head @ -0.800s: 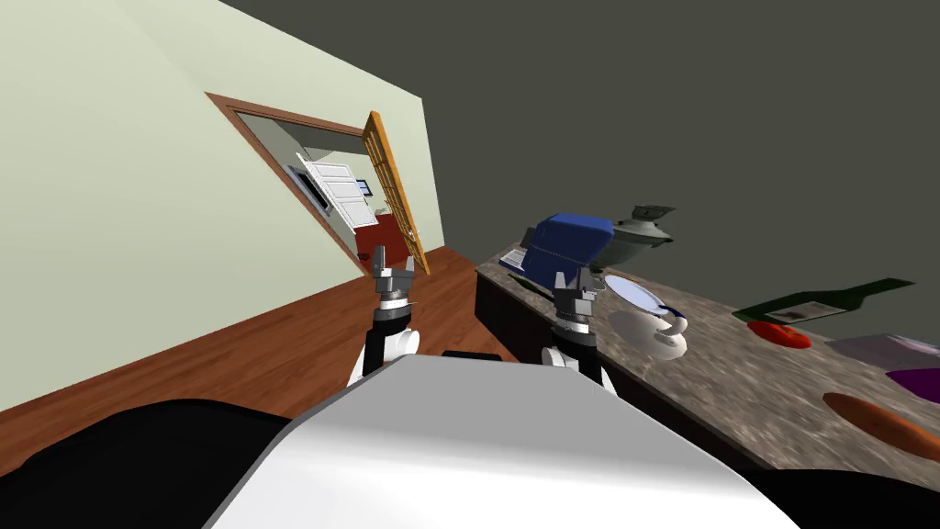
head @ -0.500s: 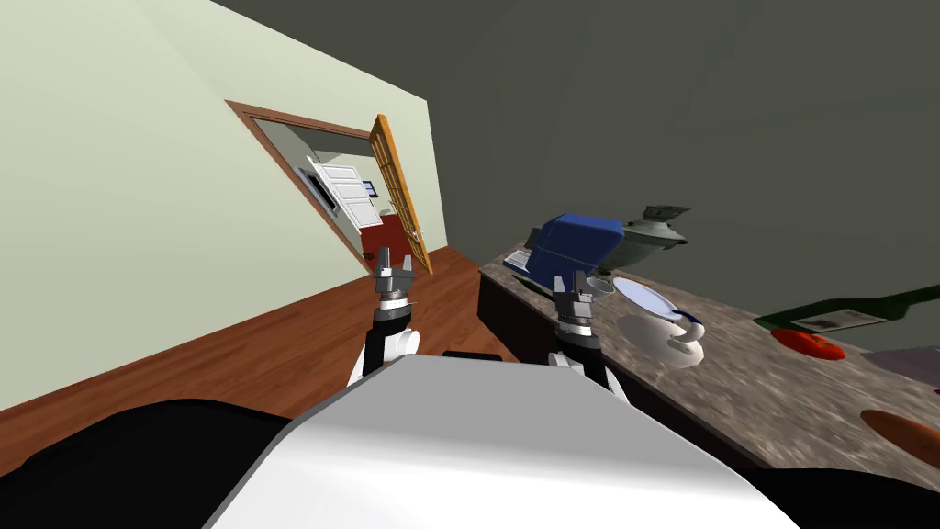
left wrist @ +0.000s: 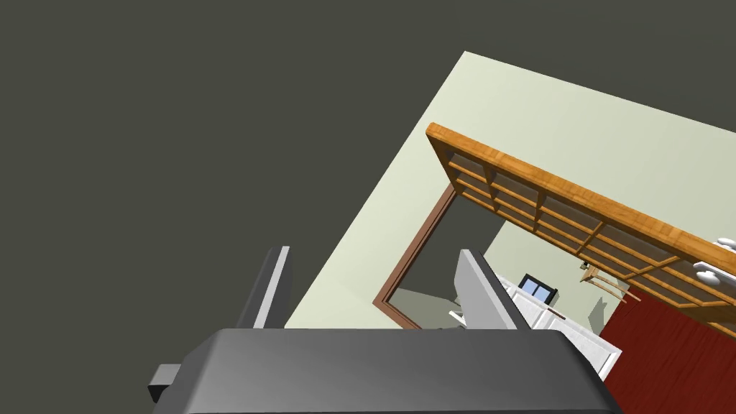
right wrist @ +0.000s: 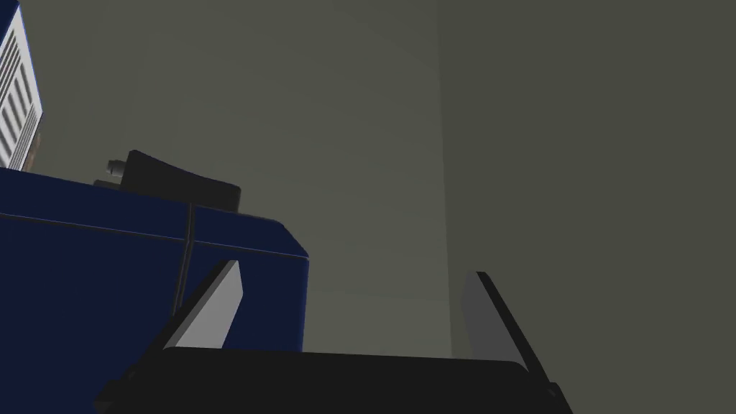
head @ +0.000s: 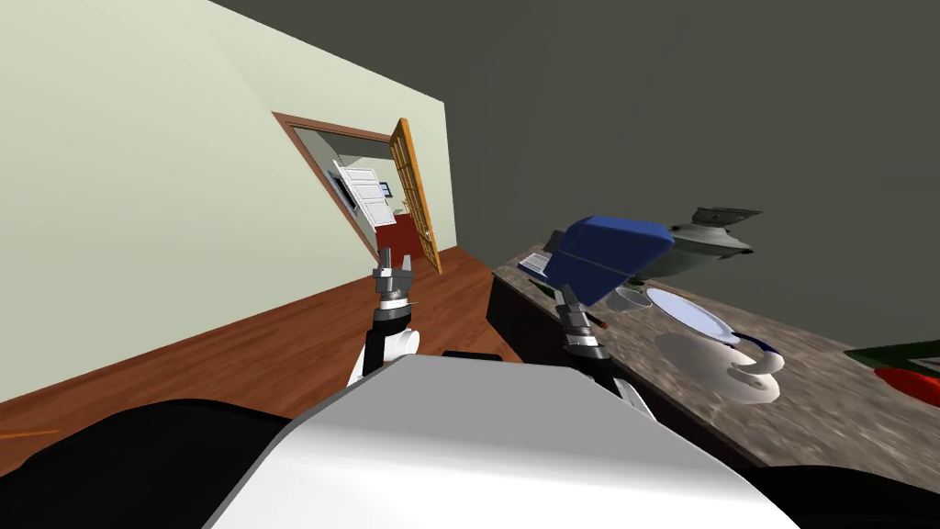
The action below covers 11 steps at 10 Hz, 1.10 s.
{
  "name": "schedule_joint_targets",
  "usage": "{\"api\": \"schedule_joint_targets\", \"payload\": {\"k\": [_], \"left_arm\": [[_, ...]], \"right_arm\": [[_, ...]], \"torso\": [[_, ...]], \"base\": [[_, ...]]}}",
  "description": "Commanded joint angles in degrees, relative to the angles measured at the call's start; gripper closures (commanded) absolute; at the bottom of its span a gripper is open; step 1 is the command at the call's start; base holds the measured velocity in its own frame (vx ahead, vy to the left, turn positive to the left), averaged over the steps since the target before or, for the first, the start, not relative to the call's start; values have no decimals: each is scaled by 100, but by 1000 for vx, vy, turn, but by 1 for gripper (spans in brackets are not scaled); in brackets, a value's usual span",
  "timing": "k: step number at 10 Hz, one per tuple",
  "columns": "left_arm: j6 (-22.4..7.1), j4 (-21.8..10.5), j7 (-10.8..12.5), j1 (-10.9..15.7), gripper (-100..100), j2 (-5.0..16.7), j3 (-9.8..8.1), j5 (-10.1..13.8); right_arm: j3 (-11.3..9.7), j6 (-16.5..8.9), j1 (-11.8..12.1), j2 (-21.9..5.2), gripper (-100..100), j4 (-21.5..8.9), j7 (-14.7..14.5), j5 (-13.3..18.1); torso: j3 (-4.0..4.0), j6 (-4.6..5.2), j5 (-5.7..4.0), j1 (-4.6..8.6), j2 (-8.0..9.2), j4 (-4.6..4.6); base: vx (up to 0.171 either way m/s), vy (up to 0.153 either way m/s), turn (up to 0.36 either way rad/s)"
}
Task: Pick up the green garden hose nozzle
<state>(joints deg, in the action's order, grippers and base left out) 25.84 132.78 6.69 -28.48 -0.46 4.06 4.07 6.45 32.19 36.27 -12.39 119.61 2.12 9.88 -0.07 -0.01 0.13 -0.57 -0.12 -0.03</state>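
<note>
**Head view.** The left gripper (head: 392, 266) is being held upright over the reddish wood floor (head: 275, 340), well apart from the work. The right gripper (head: 569, 298) is being held at the near end of the counter (head: 826, 422), whose top is being rendered as mottled brown-grey stone. Just beside this gripper, a slim dark green item (head: 543, 288) is lying flat on the counter, near a boxy blue case (head: 610, 257). It is being judged the likely hose nozzle, though it is too small for its shape to be confirmed. Further along the counter, a grey lidded pot (head: 707, 241), a blue-rimmed plate (head: 688, 317) and a rounded white cup (head: 734, 367) are being noted.

**Left wrist view.** The fingers (left wrist: 481, 291) are being held wide apart, with nothing between them.

**Right wrist view.** The fingers (right wrist: 215, 302) are likewise being held wide and empty. They are being aimed past the smooth, hard-edged side of the blue case toward a plain grey wall (right wrist: 575, 144).

**Recommendation.** The right hand is being judged as pitched too high.
- It should be tipped down until the green item is being framed between the fingers.
- The item should be approached across its narrow width, low to the counter.
- Clearance from the blue case should be kept throughout.
</note>
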Motion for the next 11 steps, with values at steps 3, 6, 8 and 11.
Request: {"api": "schedule_joint_targets", "payload": {"k": [3, 6, 8, 11], "left_arm": [[0, 0, 0, 0, 0, 1, -1, 0], [0, 0, 0, -1, 0, 0, -1, 0], [0, 0, 0, 0, 0, 0, 0, 0], [0, 0, 0, 0, 0, 1, -1, 0]], "right_arm": [[381, -185, 236, -557, -100, -420, 111, 459], [667, -295, 477, -966, -100, -782, 165, 902], [815, -349, 603, -1172, -100, -975, 188, 1131], [1113, -455, 860, -1586, -100, -1373, 221, 1605]], "torso": [[1, -1, -6, 29, 2, 1], [-2, 2, 0, 5, -2, -1], [-2, 0, 0, 1, -3, -1], [4, 2, -5, 29, 7, 2]], "base": [[31, 96, 136], [53, 141, 138], [55, 131, 154], [42, 76, 121]]}}
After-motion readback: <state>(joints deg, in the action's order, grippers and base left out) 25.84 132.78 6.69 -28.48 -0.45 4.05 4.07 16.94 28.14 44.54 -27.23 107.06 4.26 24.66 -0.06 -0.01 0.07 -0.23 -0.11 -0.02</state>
